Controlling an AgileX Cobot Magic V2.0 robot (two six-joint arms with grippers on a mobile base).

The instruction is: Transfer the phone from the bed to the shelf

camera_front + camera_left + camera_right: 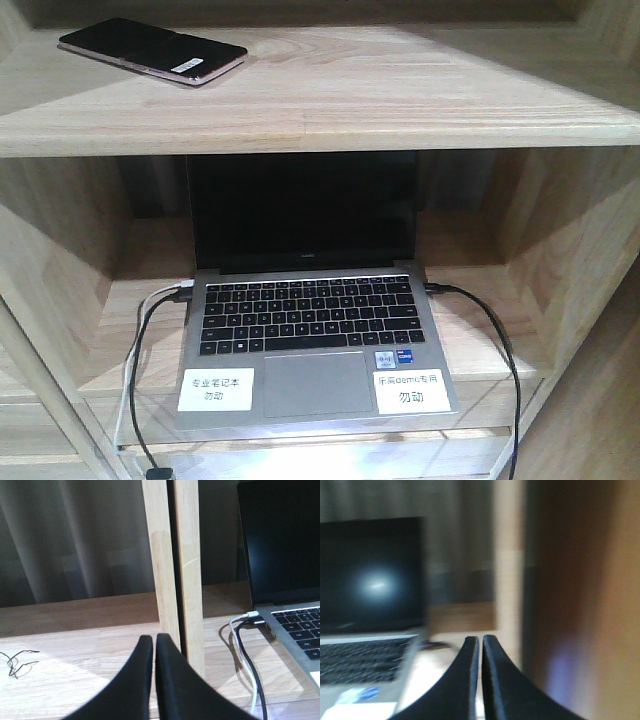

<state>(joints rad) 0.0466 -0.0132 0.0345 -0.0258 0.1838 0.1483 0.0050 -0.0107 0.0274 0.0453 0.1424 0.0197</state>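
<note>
Phone on shelf, both grippers closed and empty.
We noted the phone [152, 51] flat on the shelf [380, 95], above and left of the laptop [310, 300]; left gripper [154, 645] and right gripper [480, 645] sat pinched together at laptop level, well apart from it.

Phone [152, 50] on shelf [400, 100], above laptop [310, 330]

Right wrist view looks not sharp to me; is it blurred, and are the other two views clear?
Right wrist view: blurred throughout, laptop smeared, a glare spot on its screen. Left wrist view: sharp, cables crisp. Front view: sharp, phone clear on the shelf, with a bright patch of light there.
</note>
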